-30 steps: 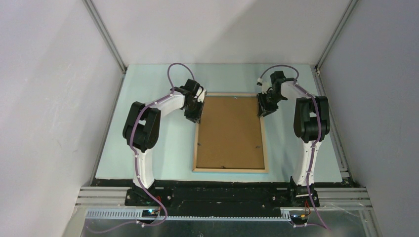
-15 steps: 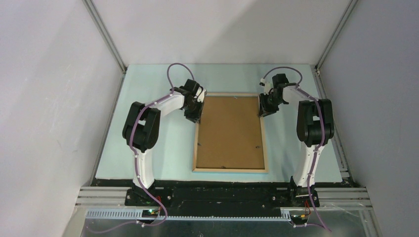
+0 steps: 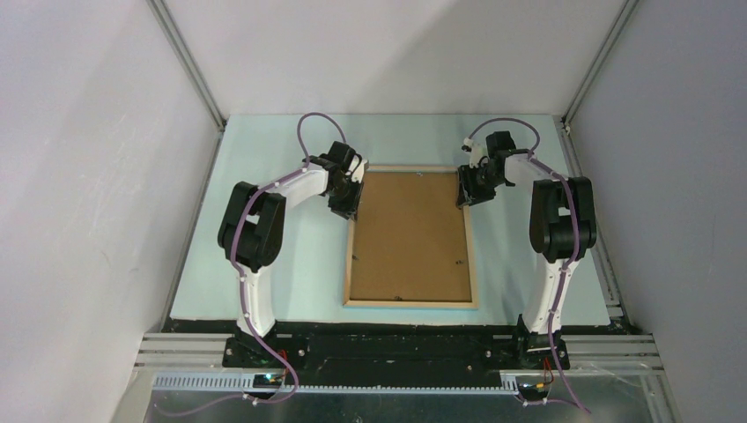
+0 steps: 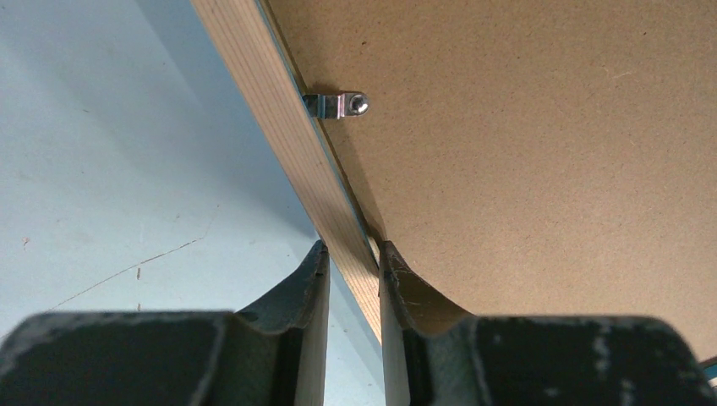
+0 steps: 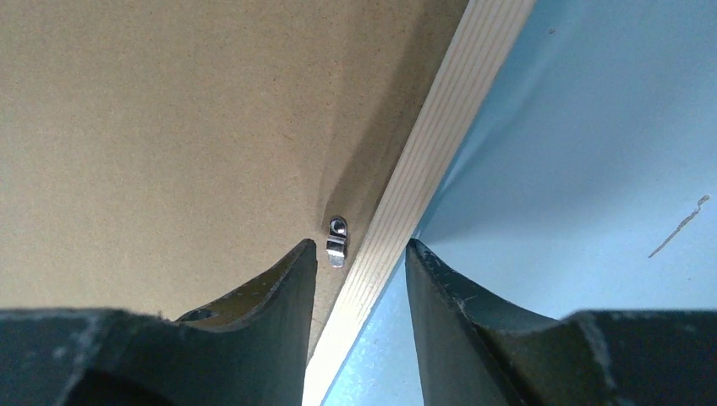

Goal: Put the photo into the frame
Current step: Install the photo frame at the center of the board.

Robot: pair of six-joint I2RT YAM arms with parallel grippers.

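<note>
Heads up on where you're at: the frame [image 3: 410, 303] lies flat on the pale blue desk [image 3: 291, 256], light wood back facing up, long sides running away from the arm bases. The plain brown backing board [image 3: 410, 233] sits inside it and fills the opening edge to edge. You can't see the photo in any view, so there's no telling where it is.

Your left hand [image 4: 353, 279] is clenched on the frame's left rail near the far end, one finger on the desk side and one on the board side, both tight against the wood. A small metal clip [image 4: 338, 105] sits just beyond it, across the seam between rail and board.

Your right hand [image 5: 359, 271] straddles the right rail near the far end but it's released. A strip of desk shows between the outer finger and the wood, and the inner finger hangs over the board next to another little clip [image 5: 336, 241].
</note>
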